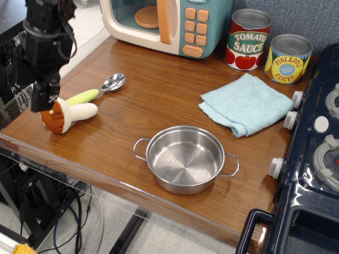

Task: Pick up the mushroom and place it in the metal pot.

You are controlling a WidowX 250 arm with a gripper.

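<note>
The mushroom (71, 114) lies on its side at the table's left front, orange-brown cap to the left, cream stem pointing right. The black gripper (43, 101) hangs right over the cap's left part and hides some of it. Its fingers point down and are open. The metal pot (185, 159) stands empty at the front middle, its two wire handles left and right, well to the right of the mushroom.
A green-handled spoon (98, 90) lies just behind the mushroom. A toy microwave (169, 24) stands at the back. Tomato sauce can (248, 39) and pineapple can (287, 58) stand at the back right. A blue cloth (246, 103) lies right of centre. Toy stove (318, 153) at the right edge.
</note>
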